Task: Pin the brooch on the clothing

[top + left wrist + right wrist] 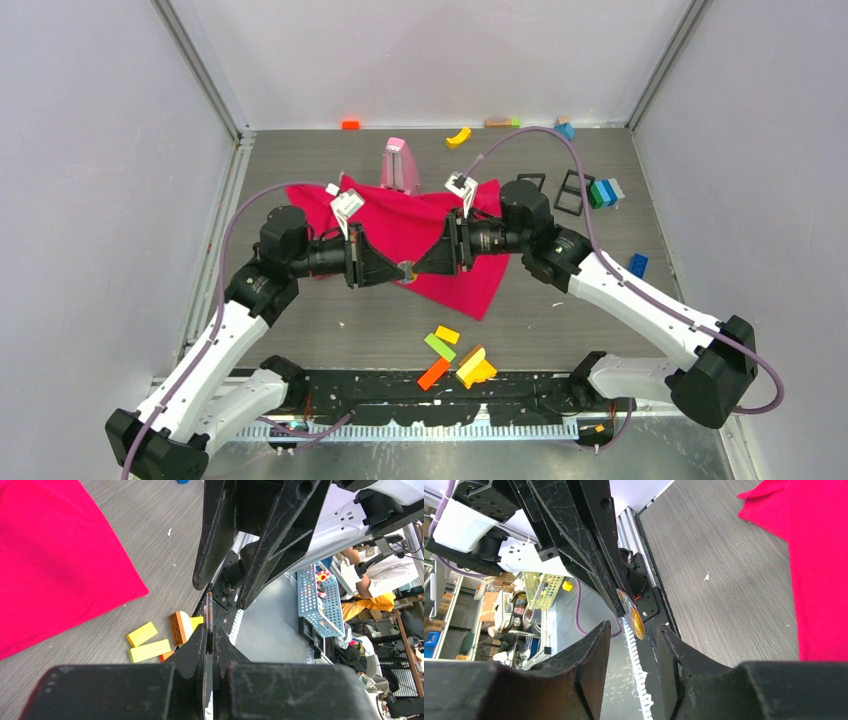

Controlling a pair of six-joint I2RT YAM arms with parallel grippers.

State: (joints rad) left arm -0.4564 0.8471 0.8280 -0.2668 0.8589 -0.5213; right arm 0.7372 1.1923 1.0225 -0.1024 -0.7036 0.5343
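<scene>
My left pincer is clamped on the brooch; my right pincer stands apart around it. Closing off-centre could twist it loose onto the T-shirt.

Above the grey desk the left tool and the right tool meet tip to tip, with a small round brooch between them. Under them lies the crumpled crimson T-shirt. A pink object stands at its far edge. Loose coloured blocks lie near, and stacked blue and green blocks sit far right.
</scene>
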